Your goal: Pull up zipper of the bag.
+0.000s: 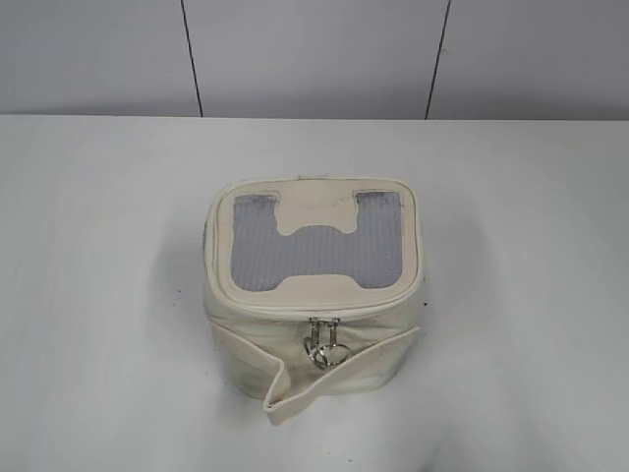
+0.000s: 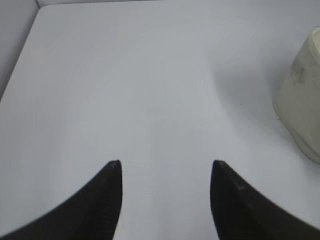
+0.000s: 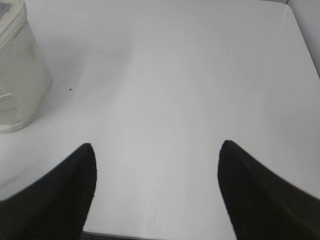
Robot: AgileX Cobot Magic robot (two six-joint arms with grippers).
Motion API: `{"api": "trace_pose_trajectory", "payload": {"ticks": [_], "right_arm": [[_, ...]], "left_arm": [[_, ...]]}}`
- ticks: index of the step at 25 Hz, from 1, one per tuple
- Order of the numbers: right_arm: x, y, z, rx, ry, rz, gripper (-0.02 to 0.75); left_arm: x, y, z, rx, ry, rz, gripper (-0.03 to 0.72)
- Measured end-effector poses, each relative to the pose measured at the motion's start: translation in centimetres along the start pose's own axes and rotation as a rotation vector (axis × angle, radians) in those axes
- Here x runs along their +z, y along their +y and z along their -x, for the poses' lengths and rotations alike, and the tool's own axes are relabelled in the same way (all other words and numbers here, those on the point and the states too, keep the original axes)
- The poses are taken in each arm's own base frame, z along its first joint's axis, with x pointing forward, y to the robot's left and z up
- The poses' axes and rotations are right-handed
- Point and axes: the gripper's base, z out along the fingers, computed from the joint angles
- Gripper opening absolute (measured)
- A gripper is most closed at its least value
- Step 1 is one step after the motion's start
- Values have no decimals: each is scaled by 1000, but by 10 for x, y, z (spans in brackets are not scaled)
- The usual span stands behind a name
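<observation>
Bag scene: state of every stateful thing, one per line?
bag: upright on the table, lid down, untouched
zipper: looks closed, both pulls meeting at front centre
strap: loose, hanging across the front
left hand: open, empty, beside the bag
right hand: open, empty, beside the bag

Bag: cream-white fabric w/ slight sheen, smooth, stitched seams. Top panel is grey mesh, fine woven texture, matt. Strap: same cream cloth, soft, folded. Zipper: thin cream track; pulls are shiny silver metal w/ round rings. Surface: white, smooth, matt, faint specks. Left end effector & right end effector: fingers black, matt, prob. plastic, finely textured.
</observation>
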Motion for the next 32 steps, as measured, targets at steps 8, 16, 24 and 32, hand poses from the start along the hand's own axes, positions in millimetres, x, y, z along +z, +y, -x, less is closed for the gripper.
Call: {"api": "trace_pose_trajectory", "payload": {"ticks": [8, 16, 24, 32], "right_arm": [[-1, 0, 0, 0, -6, -1, 588], [-1, 0, 0, 11, -5, -21, 587], [-1, 0, 0, 11, -5, -21, 587], [-1, 0, 0, 11, -5, -21, 587]], "left_arm": [[-17, -2, -10, -34, -119, 76, 432], [-18, -2, -11, -32, -125, 74, 432], [-18, -2, -11, -32, -125, 74, 432], [-18, -2, -11, -32, -125, 74, 432]]}}
